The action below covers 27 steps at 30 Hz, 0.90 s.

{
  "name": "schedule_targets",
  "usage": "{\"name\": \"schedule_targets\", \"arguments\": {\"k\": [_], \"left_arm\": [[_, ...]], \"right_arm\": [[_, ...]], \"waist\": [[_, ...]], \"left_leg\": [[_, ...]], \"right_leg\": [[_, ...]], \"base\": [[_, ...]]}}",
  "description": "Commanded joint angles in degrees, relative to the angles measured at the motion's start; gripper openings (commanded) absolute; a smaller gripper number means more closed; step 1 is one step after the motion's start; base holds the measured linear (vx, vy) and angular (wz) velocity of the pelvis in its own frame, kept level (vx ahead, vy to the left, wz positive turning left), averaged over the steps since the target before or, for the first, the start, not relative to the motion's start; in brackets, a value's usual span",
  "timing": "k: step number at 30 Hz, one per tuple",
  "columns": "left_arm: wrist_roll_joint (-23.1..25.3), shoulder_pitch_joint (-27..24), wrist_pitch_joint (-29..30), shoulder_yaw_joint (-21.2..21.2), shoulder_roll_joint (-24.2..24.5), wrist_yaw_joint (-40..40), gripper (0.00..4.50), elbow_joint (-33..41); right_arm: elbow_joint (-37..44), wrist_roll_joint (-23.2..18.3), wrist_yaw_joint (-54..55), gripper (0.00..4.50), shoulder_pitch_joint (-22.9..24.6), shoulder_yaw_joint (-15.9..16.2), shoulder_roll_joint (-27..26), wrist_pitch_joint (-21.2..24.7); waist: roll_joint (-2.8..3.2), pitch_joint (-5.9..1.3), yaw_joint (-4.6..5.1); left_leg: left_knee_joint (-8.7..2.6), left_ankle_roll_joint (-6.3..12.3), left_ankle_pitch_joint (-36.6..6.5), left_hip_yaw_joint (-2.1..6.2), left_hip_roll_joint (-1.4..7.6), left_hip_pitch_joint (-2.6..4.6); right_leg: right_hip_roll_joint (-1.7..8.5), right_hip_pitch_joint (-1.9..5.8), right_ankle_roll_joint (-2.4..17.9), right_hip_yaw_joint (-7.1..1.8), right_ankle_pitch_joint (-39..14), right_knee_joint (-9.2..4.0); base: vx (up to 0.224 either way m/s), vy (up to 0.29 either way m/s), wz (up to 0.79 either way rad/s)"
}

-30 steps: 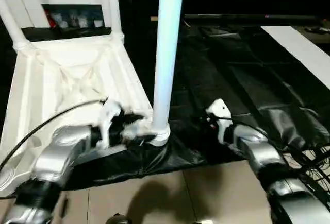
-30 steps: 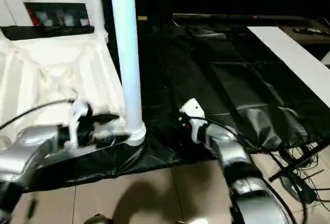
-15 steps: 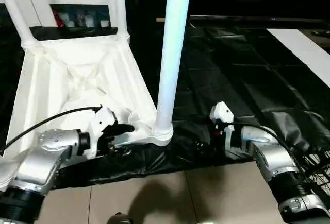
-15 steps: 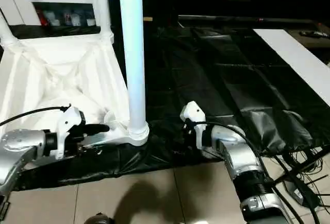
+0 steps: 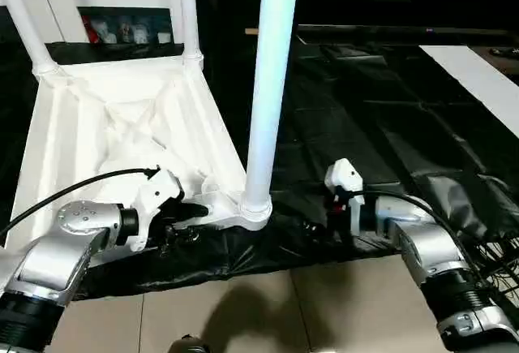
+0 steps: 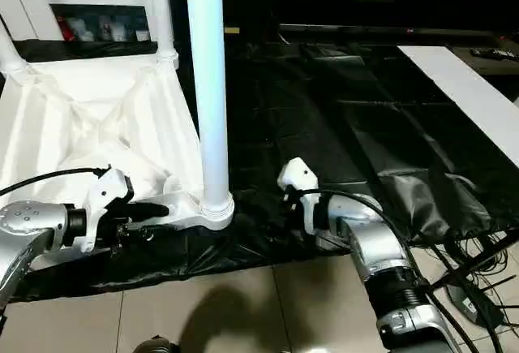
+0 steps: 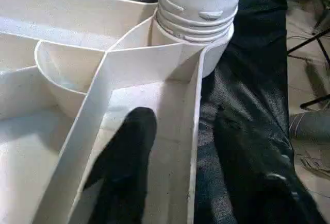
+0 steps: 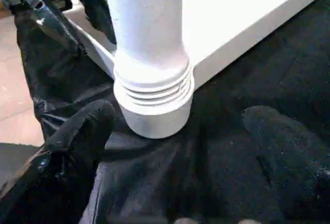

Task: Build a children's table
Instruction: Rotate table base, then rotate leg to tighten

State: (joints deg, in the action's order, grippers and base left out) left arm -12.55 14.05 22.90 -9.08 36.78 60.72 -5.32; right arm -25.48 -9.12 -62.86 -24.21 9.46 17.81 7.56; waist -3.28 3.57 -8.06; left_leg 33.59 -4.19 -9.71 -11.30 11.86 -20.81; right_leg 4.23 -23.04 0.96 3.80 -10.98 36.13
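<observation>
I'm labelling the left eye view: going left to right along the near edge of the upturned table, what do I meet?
left gripper → near corner leg standing in its socket → right gripper → crumpled black sheet

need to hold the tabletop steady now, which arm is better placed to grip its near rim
Left. The left gripper already straddles the tabletop's near rim, one finger inside and one outside. The right gripper stands open off the table, facing the near leg.

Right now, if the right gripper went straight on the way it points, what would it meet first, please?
Most likely the base of the near leg in its corner socket, straight ahead between the right gripper's open fingers.
</observation>
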Motion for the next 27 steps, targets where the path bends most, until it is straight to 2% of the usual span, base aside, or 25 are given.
{"name": "schedule_targets", "arguments": {"k": [1, 4, 7, 15, 18, 23, 24, 27], "left_arm": [[1.30, -0.63, 2.27, -1.64, 0.39, -0.37, 1.81, -0.21], [2.14, -0.55, 3.21, -2.37, 0.77, -0.42, 1.63, 0.01], [2.55, -0.30, 3.62, -2.89, 1.29, -0.22, 1.26, -0.16], [2.89, 0.38, 3.64, -3.41, 1.44, 0.50, 0.68, -1.05], [2.34, 0.71, 3.69, -3.64, 1.52, 1.61, 0.38, -1.22], [1.98, 1.03, 2.89, -4.46, 1.79, 3.53, 0.05, -1.35], [2.23, 1.21, 1.81, -4.99, 1.65, 4.35, 0.05, -1.53], [2.42, 1.63, 0.93, -5.39, 1.19, 4.68, 0.05, -2.00]], "right_arm": [[0.35, 0.24, 0.13, 4.50, -0.30, 0.11, 0.54, 0.69], [-0.06, 0.58, 0.26, 4.50, -0.82, 0.39, 0.25, 0.65], [-0.83, 0.72, 0.56, 4.50, -1.74, 0.73, -0.16, 0.61], [-4.00, 1.63, 0.79, 4.50, -4.51, 1.52, -1.47, -0.82], [-5.57, 1.92, -0.70, 4.50, -6.13, 2.61, -2.15, -1.18], [-8.08, 2.79, -2.60, 4.50, -8.27, 4.32, -3.08, -2.40], [-10.80, 5.25, -2.19, 4.50, -10.06, 6.33, -3.77, -4.82], [-13.71, 7.62, -0.73, 4.50, -11.75, 7.82, -4.58, -7.15]], "waist": [[1.08, -3.59, 0.04], [0.98, -3.61, 0.10], [1.08, -3.66, 0.11], [1.31, -3.74, 0.25], [1.40, -3.82, 0.26], [1.21, -3.88, 0.21], [1.00, -3.94, 0.25], [1.06, -3.91, 0.36]], "left_leg": [[-4.46, -1.46, -16.72, 1.26, 1.80, 1.07], [-4.45, -1.34, -16.33, 1.29, 1.77, 1.02], [-4.41, -1.25, -16.02, 1.27, 1.76, 1.08], [-4.36, -1.48, -16.11, 1.27, 1.74, 1.11], [-4.35, -1.59, -15.94, 1.24, 1.72, 1.12], [-4.28, -1.44, -15.24, 1.19, 1.77, 1.08], [-4.27, -1.34, -14.77, 1.20, 1.76, 0.99], [-4.26, -1.71, -14.36, 1.12, 1.74, 1.08]], "right_leg": [[4.02, 2.12, 10.09, -2.95, -14.47, -4.69], [4.02, 2.19, 9.92, -2.95, -14.52, -4.65], [4.00, 2.14, 9.99, -2.94, -14.20, -4.64], [4.02, 2.15, 10.23, -2.93, -14.16, -4.59], [3.94, 2.14, 10.67, -2.88, -13.12, -4.47], [4.05, 2.20, 10.94, -2.91, -12.14, -4.30], [4.00, 2.25, 11.09, -2.85, -11.56, -4.18], [4.09, 2.09, 11.39, -2.87, -11.73, -4.13]], "base": [[0.000, 0.000, 0.00], [0.000, 0.000, 0.00], [0.000, 0.000, 0.00], [0.000, 0.000, 0.00], [0.000, 0.000, 0.00], [0.000, 0.000, 0.00], [0.000, 0.000, 0.00], [0.000, 0.000, 0.00]]}}
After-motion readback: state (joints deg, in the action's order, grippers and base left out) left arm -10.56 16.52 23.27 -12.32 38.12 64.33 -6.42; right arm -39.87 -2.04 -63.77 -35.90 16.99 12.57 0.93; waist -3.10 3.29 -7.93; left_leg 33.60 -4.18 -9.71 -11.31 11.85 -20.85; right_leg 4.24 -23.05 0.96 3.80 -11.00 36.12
